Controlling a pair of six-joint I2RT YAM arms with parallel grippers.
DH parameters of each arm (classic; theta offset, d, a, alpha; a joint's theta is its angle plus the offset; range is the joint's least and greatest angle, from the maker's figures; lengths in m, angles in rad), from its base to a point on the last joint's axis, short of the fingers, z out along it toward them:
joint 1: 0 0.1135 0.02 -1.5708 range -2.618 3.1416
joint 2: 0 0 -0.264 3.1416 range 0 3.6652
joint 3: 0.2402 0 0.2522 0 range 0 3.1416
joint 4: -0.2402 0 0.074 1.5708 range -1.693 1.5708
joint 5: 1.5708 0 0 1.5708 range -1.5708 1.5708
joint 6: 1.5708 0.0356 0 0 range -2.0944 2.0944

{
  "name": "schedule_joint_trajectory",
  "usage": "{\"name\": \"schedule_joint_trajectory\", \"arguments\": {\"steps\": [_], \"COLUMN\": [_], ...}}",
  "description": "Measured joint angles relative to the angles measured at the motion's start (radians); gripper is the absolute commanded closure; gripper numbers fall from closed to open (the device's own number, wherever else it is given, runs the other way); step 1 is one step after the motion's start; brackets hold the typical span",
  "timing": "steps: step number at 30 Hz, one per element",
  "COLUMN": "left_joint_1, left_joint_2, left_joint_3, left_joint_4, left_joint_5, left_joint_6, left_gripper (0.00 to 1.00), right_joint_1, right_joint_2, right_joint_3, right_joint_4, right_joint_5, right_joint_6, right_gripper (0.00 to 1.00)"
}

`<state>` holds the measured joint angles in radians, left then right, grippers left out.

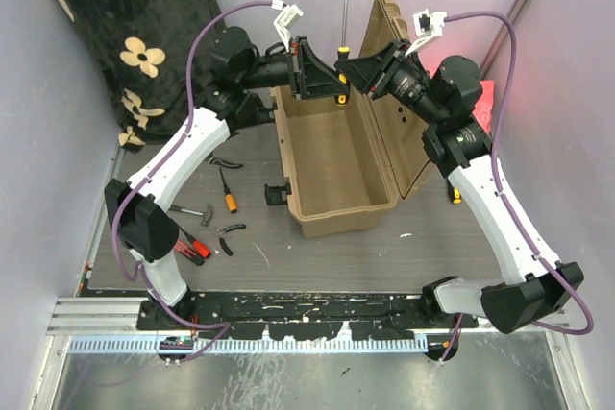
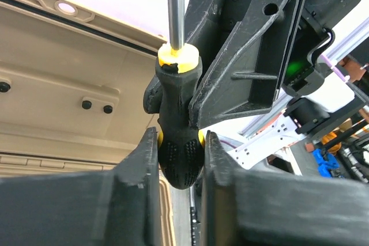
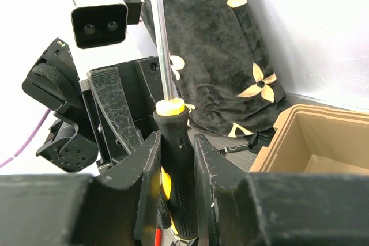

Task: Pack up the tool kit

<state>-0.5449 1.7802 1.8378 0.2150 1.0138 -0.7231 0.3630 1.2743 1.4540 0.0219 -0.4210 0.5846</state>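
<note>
— Is anything actually holding that black-and-yellow screwdriver (image 1: 345,21)?
— Both arms are. From above, the left gripper (image 1: 330,72) and right gripper (image 1: 354,74) are meeting at its handle. They are keeping it off the table at the far end of the open tan toolbox (image 1: 341,218), beside the raised lid (image 1: 408,156).
— The overhead view is hiding the fingers, though.
— The wrist views are showing them. The left fingers (image 2: 144,159) are pinching the dimpled black butt of the handle. The right gripper is clamping the handle higher up, just under the yellow collar.
— And the shaft?
— Bare round steel, rising straight out of that collar. Only the right wrist view is catching the fuzzy black floral blanket (image 3: 219,44) behind it. Only the overhead is showing an orange-handled screwdriver (image 1: 229,201) and pliers (image 1: 231,232) lying on the grey table (image 1: 317,256), left of the box.
</note>
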Motion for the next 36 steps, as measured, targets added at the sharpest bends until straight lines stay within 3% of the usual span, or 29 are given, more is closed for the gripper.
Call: {"name": "schedule_joint_trajectory", "arguments": {"steps": [2, 11, 15, 24, 36], "left_joint_1": [0.000, 0.000, 0.008, 0.031, 0.043], "left_joint_2": [0.000, -0.017, -0.017, -0.017, 0.080], "left_joint_3": [-0.002, -0.057, -0.084, -0.150, -0.231], "left_joint_4": [0.003, 0.028, 0.027, 0.027, -0.076], "left_joint_5": [-0.002, -0.012, -0.013, -0.045, -0.189], "left_joint_6": [-0.001, -0.006, -0.017, -0.028, -0.014], "left_gripper": [1.00, 1.00, 1.00, 1.00, 1.00], "right_joint_1": [0.000, 0.005, 0.005, 0.005, 0.006], "right_joint_2": [0.000, -0.021, -0.079, -0.242, -0.437], "right_joint_3": [0.000, -0.031, -0.059, -0.065, -0.045], "right_joint_4": [-0.001, 0.019, 0.071, 0.180, 0.104], "right_joint_5": [0.001, 0.015, 0.030, 0.157, 0.713], "right_joint_6": [-0.007, -0.068, -0.107, -0.253, -0.621], "right_gripper": [0.95, 0.31, 0.13, 0.11, 0.11]}}
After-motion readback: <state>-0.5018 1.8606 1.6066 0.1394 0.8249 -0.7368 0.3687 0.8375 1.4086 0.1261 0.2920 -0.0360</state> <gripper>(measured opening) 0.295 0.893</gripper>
